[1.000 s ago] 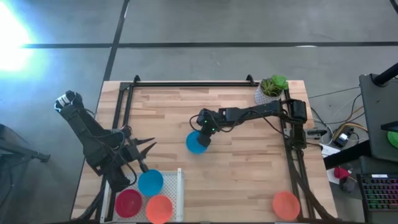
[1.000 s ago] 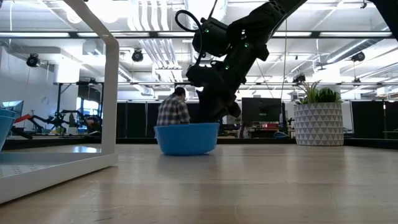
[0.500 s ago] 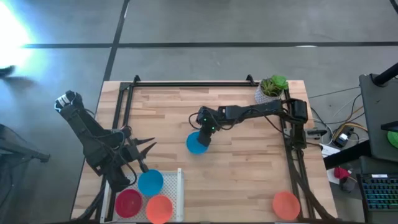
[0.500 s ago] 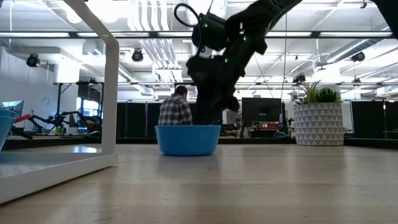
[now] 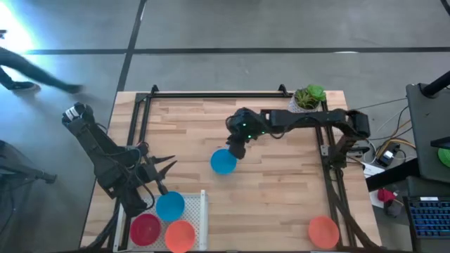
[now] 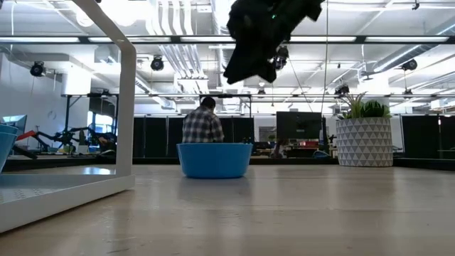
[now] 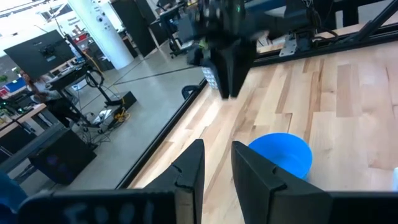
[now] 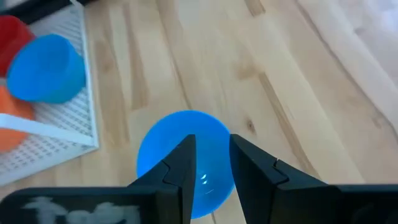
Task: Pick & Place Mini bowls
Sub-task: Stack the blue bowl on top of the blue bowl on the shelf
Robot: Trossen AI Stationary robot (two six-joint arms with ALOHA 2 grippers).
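Our right tool hangs above the blue mini bowl at mid-table, fingers narrowly parted and empty. The left tool waits, narrowly parted, by the white rack holding three bowls. We judge this the pick step; next probably calls for the blue bowl at mid-table.

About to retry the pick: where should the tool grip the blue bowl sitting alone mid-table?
Pinch the rim of the blue bowl, coming straight down. It sits upright and open, so one finger can go inside the thin wall and one outside. The right tool hangs just above it.
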